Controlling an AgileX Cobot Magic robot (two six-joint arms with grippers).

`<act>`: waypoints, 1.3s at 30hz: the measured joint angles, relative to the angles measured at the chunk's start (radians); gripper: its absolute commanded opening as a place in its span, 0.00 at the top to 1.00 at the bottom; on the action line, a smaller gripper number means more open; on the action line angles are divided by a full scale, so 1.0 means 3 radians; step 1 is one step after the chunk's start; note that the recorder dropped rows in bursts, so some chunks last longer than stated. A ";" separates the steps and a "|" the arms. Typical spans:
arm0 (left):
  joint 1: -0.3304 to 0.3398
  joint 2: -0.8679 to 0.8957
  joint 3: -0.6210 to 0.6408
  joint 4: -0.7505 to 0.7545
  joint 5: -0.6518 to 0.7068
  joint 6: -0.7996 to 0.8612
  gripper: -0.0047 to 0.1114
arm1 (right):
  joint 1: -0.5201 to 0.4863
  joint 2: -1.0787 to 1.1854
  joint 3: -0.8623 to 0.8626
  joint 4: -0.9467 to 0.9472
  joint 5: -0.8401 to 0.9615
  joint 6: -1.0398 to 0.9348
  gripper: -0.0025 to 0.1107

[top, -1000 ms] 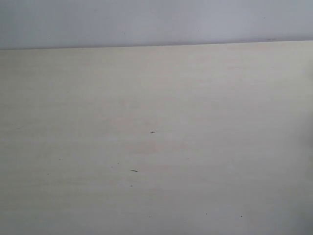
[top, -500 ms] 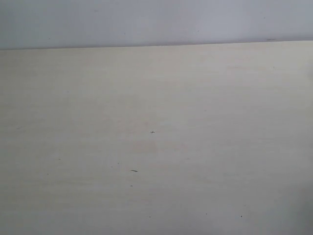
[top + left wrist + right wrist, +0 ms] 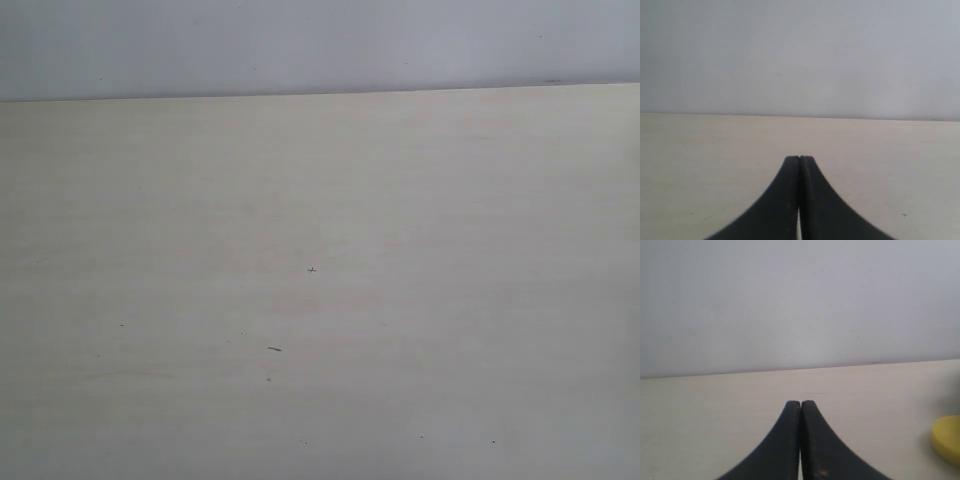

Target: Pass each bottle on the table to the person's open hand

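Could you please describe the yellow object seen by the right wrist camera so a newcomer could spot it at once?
Start from the pale beige table running to the grey wall. Beside the shut right pincer, a rounded yellow object rests on it, cut off by the frame. It is the only coloured thing there; what it is cannot be told.
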 measured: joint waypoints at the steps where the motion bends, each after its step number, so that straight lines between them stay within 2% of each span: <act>1: 0.0000 0.0000 0.0000 0.0000 0.0000 0.0000 0.96 | -0.0006 0.0000 0.0000 -0.0020 0.0000 0.0000 0.98; 16: 0.0000 0.0000 0.0000 0.0000 0.0000 0.0000 0.96 | -0.0147 0.0000 0.0000 -0.0048 0.0000 0.0040 0.98; 22: 0.0000 0.0000 0.0000 0.0000 0.0000 0.0000 0.96 | -0.0299 0.0000 0.0000 -0.0048 0.0000 0.0040 0.98; 39: 0.0000 0.0000 0.0000 0.0000 0.0000 0.0000 0.96 | -0.0315 0.0000 0.0000 0.0017 0.0000 0.0052 0.98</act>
